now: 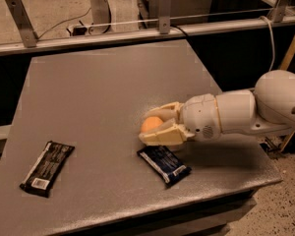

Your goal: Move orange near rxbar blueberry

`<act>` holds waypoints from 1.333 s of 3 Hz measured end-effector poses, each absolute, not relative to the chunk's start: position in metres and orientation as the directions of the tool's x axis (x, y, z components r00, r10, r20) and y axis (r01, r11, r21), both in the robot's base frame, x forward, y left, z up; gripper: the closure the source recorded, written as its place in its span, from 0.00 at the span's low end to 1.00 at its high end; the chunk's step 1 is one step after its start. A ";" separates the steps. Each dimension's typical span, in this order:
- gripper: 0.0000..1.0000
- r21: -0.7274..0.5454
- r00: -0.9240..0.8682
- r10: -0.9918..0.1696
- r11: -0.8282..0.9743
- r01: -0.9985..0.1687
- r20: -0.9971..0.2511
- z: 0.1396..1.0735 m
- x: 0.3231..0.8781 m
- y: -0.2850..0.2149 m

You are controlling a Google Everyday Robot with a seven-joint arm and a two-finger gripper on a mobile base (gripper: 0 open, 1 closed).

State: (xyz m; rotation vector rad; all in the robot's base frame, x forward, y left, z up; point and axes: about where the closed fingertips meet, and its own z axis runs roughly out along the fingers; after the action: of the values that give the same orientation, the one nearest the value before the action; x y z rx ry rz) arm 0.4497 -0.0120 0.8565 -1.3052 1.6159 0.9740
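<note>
The rxbar blueberry (164, 164) lies flat on the table (103, 87) just in front of the lower fingers (163, 135), and a black-wrapped bar (47, 167) lies well beyond the fingertips. Just behind, the gripper (146, 128) clasps the orange (151, 124) between its fingers, low over the table.

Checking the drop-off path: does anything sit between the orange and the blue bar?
The gripper's near finger does. The gripper holds the orange right beside the blue bar, its near finger between them; the black bar lies far off.
</note>
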 end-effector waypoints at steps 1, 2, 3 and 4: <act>0.84 0.070 -0.128 -0.375 0.163 -0.984 -0.918 0.848 0.450 -0.009; 0.53 0.047 -0.103 -0.399 0.148 -0.988 -0.911 0.848 0.453 0.002; 0.30 0.033 -0.087 -0.404 0.139 -0.990 -0.911 0.849 0.455 0.009; 0.05 0.033 -0.085 -0.405 0.135 -0.990 -0.910 0.850 0.454 0.011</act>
State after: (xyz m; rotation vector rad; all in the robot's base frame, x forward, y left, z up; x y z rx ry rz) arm 0.4540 0.0109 0.8496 -1.3816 1.6173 0.9273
